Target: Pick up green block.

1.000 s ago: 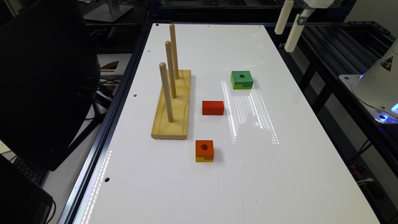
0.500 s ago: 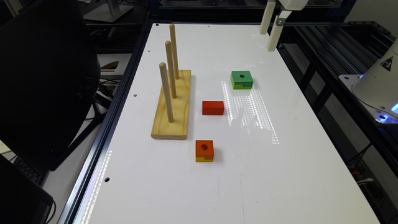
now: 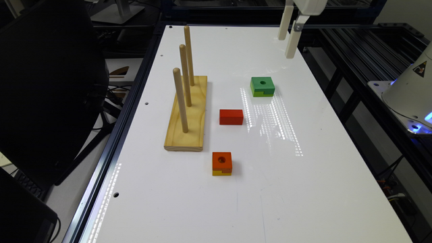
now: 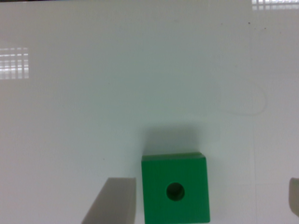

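Observation:
The green block (image 3: 262, 86) lies flat on the white table (image 3: 303, 189), dark green top with a round hole, lighter layer below. My gripper (image 3: 286, 48) hangs high above the table, past the block toward the far edge and a little to the exterior view's right. In the wrist view the green block (image 4: 175, 189) sits between the two fingertips (image 4: 114, 200), which stand far apart, so my gripper (image 4: 207, 186) is open with nothing in its grasp and well above the block.
A red rectangular block (image 3: 231, 116) and an orange-and-yellow block with a hole (image 3: 221, 163) lie nearer the table's front. A wooden base with three upright pegs (image 3: 186, 111) stands at the exterior view's left. A white robot base (image 3: 410, 91) sits off the right edge.
My gripper has moved toward the exterior view's left, from beyond the table's right edge to over the table near the green block. The blocks have not moved.

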Robot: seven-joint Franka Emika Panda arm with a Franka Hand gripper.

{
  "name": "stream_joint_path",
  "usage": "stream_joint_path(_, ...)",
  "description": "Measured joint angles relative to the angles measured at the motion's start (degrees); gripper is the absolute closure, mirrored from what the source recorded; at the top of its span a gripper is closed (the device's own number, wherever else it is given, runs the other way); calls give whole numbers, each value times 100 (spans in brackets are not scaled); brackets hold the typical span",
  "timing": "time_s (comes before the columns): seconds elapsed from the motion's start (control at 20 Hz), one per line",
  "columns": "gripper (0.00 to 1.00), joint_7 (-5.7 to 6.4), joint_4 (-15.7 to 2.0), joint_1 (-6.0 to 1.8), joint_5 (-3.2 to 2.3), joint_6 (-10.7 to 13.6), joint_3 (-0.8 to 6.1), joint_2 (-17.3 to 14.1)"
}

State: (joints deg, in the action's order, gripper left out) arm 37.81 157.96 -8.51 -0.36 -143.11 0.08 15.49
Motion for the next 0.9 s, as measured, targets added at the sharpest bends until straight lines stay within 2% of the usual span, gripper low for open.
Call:
stream_joint_path(0.05, 0, -1, 16, -4, 0, -229, 1, -219)
stream_joint_path(0.15, 0, -2, 5, -6, 0, -533, 1, -529)
stream_joint_path(0.3, 0, -3, -22, -8, -1, -783, 1, -797)
stream_joint_path(0.9, 0, -7, -51, -15, -2, -804, 1, -841)
